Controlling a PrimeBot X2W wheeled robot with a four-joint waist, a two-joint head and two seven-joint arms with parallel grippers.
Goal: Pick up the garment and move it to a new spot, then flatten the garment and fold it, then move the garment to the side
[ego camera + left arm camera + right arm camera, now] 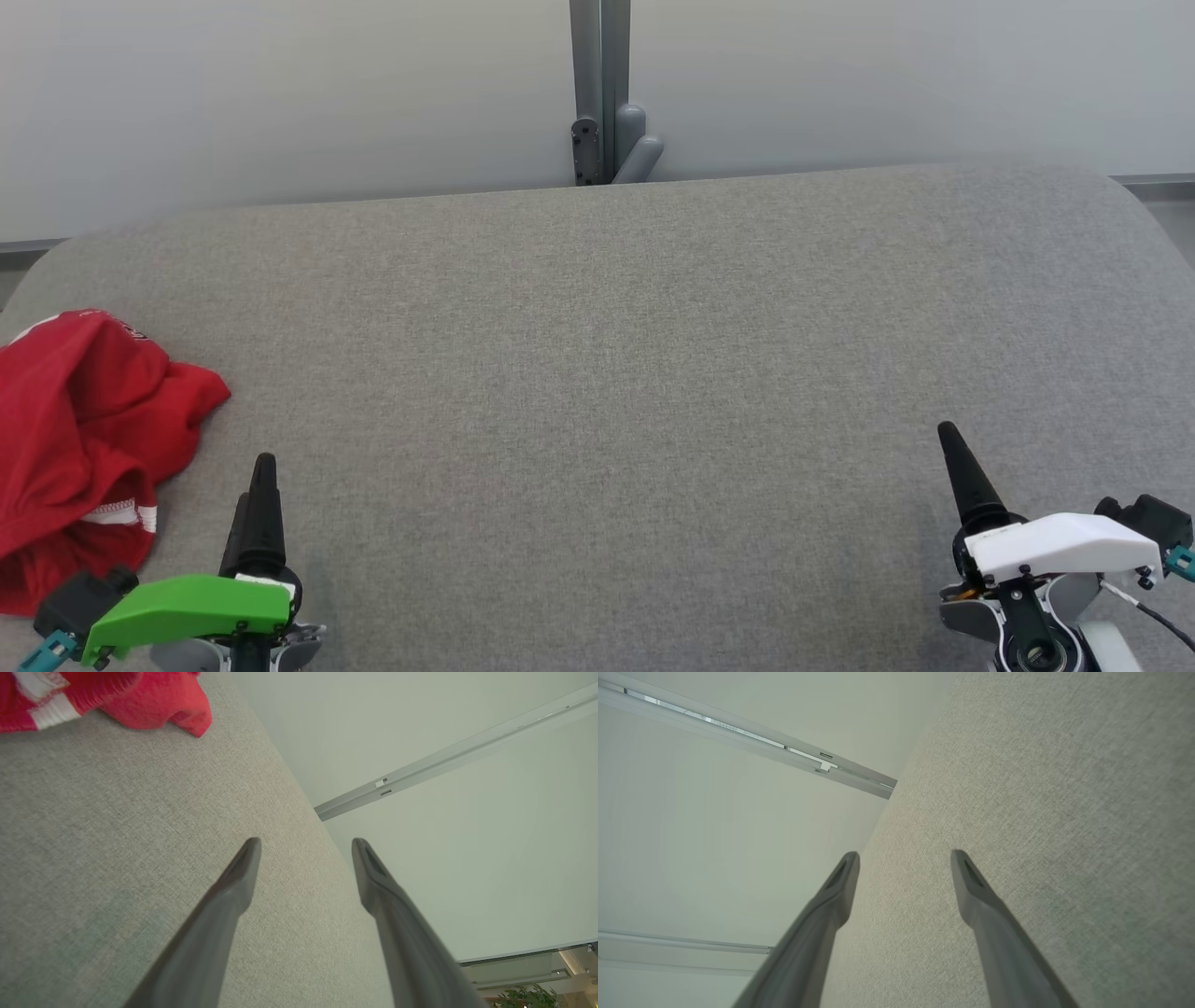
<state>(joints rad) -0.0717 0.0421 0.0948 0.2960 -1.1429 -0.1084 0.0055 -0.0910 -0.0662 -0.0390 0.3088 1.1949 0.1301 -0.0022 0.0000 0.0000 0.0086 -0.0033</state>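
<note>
The garment (pixel 84 439) is a crumpled red piece with white trim, lying at the left edge of the grey fabric-covered table (pixel 607 373). In the left wrist view the garment (pixel 154 704) shows at the top left, apart from the fingers. My left gripper (pixel 261 467), under its green cover, stands just right of the garment, near the front edge. Its fingers are spread wide with nothing between them, so the left gripper (pixel 306 844) is open. My right gripper (pixel 952 439), white-covered, sits at the front right, far from the garment. That right gripper (pixel 904 855) is open over bare fabric.
A grey post with a bracket (pixel 602 93) stands against the pale wall behind the table's far edge. The table top has rounded back corners. Wide bare fabric lies between the two grippers.
</note>
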